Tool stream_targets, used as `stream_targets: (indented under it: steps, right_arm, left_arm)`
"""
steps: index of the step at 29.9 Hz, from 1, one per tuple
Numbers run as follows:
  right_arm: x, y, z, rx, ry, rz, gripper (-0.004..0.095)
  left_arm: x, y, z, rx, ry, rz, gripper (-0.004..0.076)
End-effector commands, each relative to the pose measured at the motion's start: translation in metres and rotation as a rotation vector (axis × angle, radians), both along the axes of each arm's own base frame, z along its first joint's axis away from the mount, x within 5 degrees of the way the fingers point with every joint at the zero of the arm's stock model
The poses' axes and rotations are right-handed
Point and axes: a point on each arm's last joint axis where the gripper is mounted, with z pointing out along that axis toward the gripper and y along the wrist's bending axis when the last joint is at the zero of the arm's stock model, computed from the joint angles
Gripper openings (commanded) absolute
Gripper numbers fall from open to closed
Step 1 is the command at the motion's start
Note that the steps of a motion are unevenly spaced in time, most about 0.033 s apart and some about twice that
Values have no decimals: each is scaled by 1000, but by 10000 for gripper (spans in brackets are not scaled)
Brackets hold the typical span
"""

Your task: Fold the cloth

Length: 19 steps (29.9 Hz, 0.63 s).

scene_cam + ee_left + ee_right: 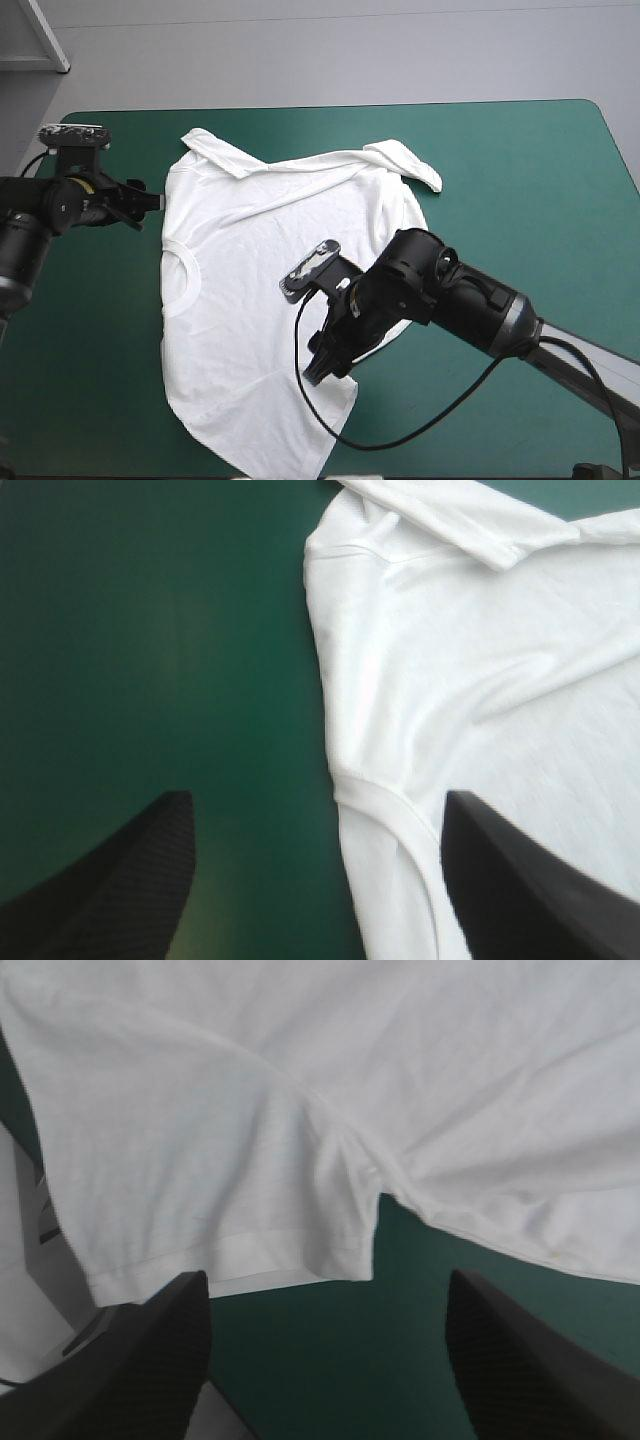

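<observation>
The T-shirt (250, 300) lies spread on the teal-green bench (520, 170), its far sleeve (215, 150) doubled over on itself. The left jaws stand wide and empty at the T-shirt's collar (390, 810), half over cloth, half over bare bench. The right jaws stand wide and empty above the T-shirt's near sleeve (220, 1230), beside the armpit. For a clean fold, I judge both should pinch right at a seamed edge, then lift together, keeping the cloth taut.

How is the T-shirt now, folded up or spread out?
Spread out. The T-shirt lies flat on the teal-green cover, collar showing; only its far edge is turned over.
</observation>
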Motion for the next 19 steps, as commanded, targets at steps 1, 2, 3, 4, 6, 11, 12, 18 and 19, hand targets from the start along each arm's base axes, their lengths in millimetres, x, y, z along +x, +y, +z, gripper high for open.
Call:
stream_targets:
  steps: [1, 2, 3, 4, 6, 11, 12, 18, 19]
  right_arm:
    - [-25, 6, 20, 81, -56, 44, 623]
    - [-29, 8, 19, 74, -62, 47, 623]
    - [-32, 9, 19, 68, -74, 48, 623]
    - [-36, 11, 19, 68, -75, 51, 623]
    - [-44, 14, 19, 69, -74, 72, 623]
    - [-60, 20, 19, 77, -58, 100, 623]
    - [-63, 21, 19, 77, -57, 108, 623]
    - [-78, 29, 16, 67, -52, 158, 623]
    - [-78, 30, 15, 64, -55, 161, 623]
  left_arm:
    - [31, -3, -9, -17, -85, -12, 505]
    - [40, -3, -17, -16, -72, -14, 505]
    - [49, -4, -26, -16, -63, -16, 505]
    - [55, -4, -33, -16, -54, -17, 505]
    - [70, -3, -50, -15, -36, -16, 505]
    - [93, 11, -83, -107, -4, 45, 505]
    - [97, 14, -88, -130, -4, 48, 505]
    - [114, 19, -114, -244, -3, 45, 496]
    - [117, 19, -119, -252, 4, 44, 487]
